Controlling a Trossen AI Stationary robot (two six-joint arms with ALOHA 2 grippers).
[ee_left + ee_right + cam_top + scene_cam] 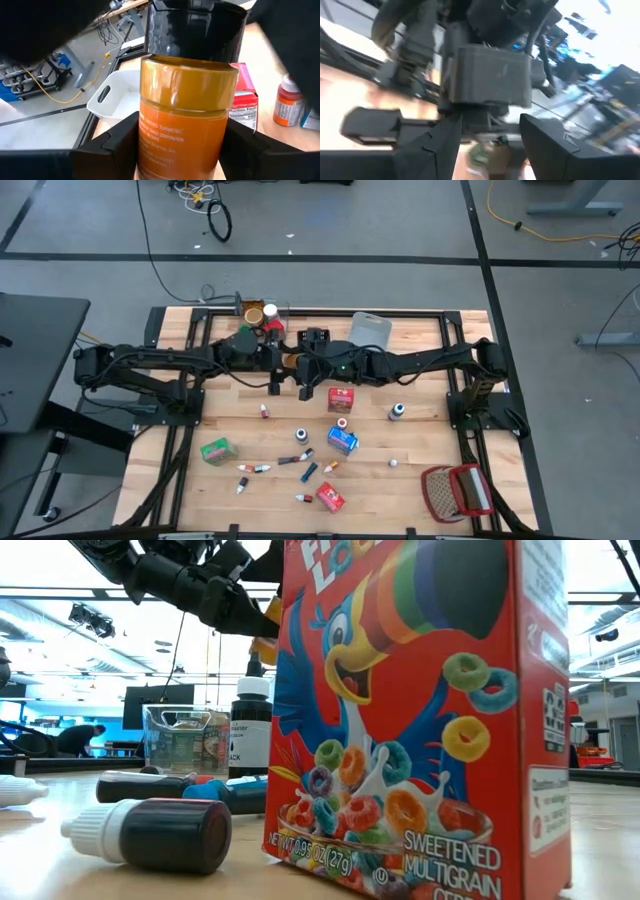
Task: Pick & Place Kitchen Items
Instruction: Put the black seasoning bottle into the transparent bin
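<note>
Left gripper (pixel 182 145) clamped on the turmeric jar (pixel 187 100), dark angular fingers (pixel 120 145) pressed to both sides of the smooth amber glass, orange label below, dark cap on top. Held up over the middle of the table (pixel 420 470), towards its far edge. Right gripper (pixel 487 145) nose to nose with the left one; gripping or not, cannot tell. Pale wooden planks underneath, framed in black rails. Glossy red cereal box (pixel 420 720) upright near the front edge, a dark dropper tube (pixel 150 833) with a white ribbed nozzle lying just beside it. Green box (pixel 216 450) and blue box (pixel 342 441) scattered further in, well apart. Rounded white bin (pixel 117 95) with a slot handle at the back, beside a clear bin (pixel 185 740); wire basket (pixel 458 492) at the front right corner. Grey floor (pixel 100 230) all around, yellow cables (pixel 540 220) trailing across it.
</note>
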